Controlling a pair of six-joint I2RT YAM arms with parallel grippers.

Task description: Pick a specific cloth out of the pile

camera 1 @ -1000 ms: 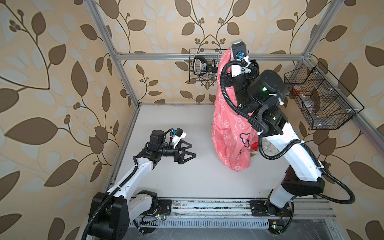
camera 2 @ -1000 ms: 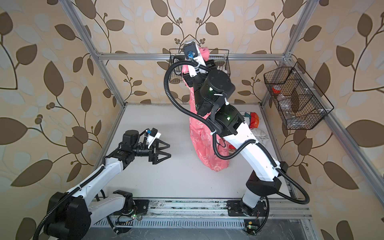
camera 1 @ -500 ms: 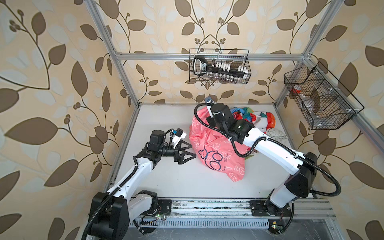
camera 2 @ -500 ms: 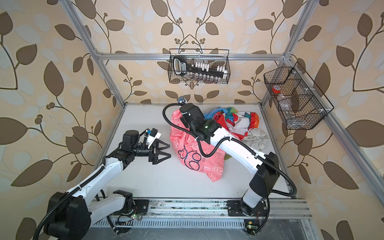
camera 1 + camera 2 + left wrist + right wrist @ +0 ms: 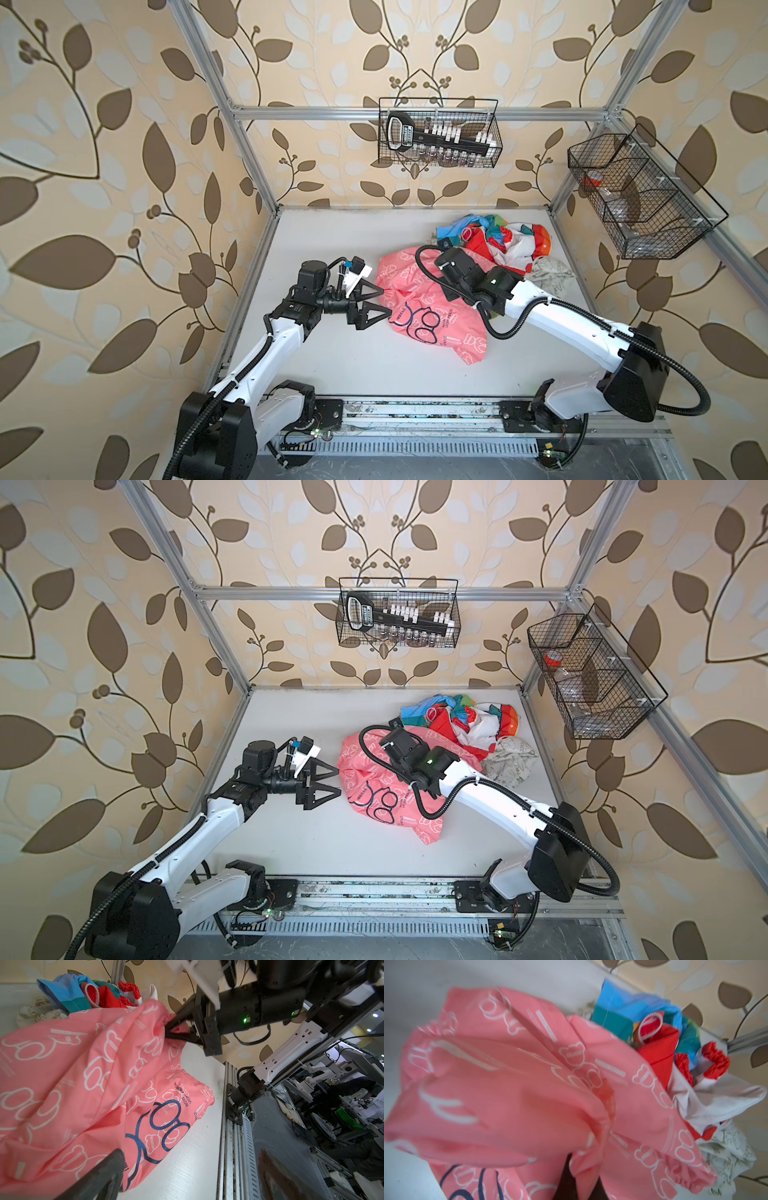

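You are looking at the coral-pink bear-print cloth (image 5: 419, 305) lying crumpled on the white tabletop (image 5: 332, 365), just in front of the pile (image 5: 498, 241) and touching its near edge. Its long axis is running diagonally, from the pile end at the back down toward the front rail, where a loose corner is pointing at the right arm's base. The dark-blue outlined logo (image 5: 380, 802) is facing up on the near-left part, beside printed text that reads "NOW VERY FIERCE" in the left wrist view (image 5: 184, 1095).

The pile is sitting in the back right corner: a red, blue and green striped cloth (image 5: 453, 717) on top and a cream printed cloth (image 5: 513, 760) beside it. Leaf-patterned wallpaper is covering the walls, with a wire basket of tools (image 5: 438, 133) hanging on the back wall and a second wire basket (image 5: 594, 675) on the right.

Your right gripper (image 5: 169, 1028) is reaching low over the cloth's middle, wrist bent down, pinching a gathered fold of the pink fabric tightly. Your left gripper (image 5: 380, 303) is stretching out level above the table, its fingers spread wide, tips just at the cloth's left edge, gripping nothing.
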